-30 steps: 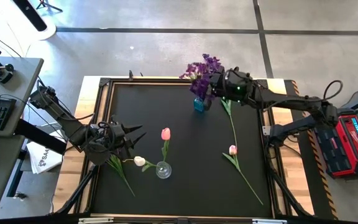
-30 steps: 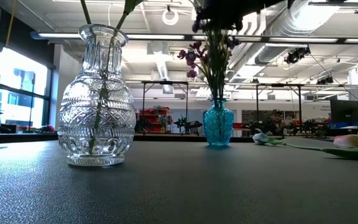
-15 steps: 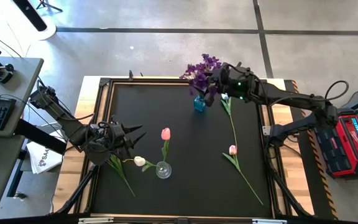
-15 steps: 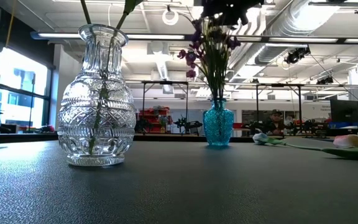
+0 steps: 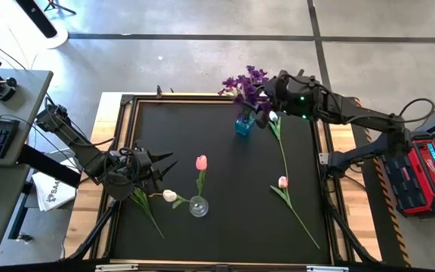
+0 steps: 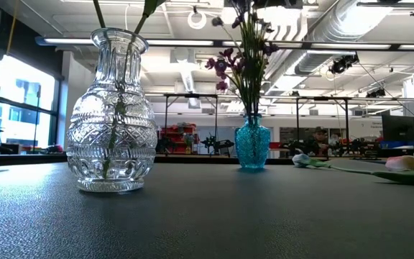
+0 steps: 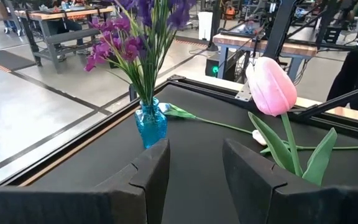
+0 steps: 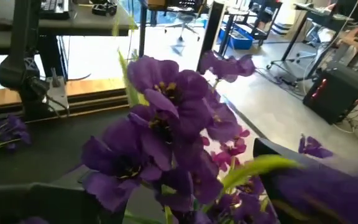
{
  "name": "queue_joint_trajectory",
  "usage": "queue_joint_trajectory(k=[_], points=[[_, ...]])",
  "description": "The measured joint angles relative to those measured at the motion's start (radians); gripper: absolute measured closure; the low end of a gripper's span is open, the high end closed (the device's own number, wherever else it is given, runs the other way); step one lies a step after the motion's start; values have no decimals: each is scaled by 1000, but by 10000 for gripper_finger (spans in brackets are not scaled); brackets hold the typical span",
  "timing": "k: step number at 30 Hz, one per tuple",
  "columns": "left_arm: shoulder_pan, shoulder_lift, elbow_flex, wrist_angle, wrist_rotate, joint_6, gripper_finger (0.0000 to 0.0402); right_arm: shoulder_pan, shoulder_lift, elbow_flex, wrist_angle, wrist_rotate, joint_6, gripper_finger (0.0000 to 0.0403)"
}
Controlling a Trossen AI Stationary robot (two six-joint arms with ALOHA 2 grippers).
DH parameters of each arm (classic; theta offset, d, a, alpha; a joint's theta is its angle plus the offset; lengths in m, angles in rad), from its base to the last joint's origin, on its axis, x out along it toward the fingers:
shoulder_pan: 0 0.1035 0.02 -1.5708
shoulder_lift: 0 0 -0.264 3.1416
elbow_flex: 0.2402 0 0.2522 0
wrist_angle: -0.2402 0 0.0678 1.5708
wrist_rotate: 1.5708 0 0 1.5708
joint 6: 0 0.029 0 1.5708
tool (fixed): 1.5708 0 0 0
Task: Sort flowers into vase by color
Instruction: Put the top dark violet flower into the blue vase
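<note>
Robotics lab; workbenches [image 7: 58, 22], exposed ceiling ducts [image 6: 379, 25], concrete floor [image 5: 202, 53]

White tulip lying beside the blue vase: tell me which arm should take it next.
Right. The right end effector hovers by the blue vase of purple flowers, with the white tulip just beneath it. The left end effector waits across the table, near the clear vase.

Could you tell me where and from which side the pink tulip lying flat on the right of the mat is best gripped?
Grip the pink tulip on its bare green stem, partway below the bloom, coming straight down from above. It lies flat with open mat on both sides, so the fingers could straddle the thin stem crosswise and likely spare the soft head.
</note>
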Motion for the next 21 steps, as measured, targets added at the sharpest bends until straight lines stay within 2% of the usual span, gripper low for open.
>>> queue_joint_trajectory(k=[7,12,14,17,21], points=[[0,0,0,0,1,0,264,1,33,-30,-33,-52,-8,105],[2,0,0,1,1,1,264,-37,49,-35,-22,-212,-27,105],[6,0,0,1,1,1,264,-55,50,-36,13,-192,-29,105],[12,0,0,0,2,1,264,-62,46,-36,65,-48,-71,105],[13,0,0,0,6,1,264,-60,57,-37,36,-58,-106,105]])
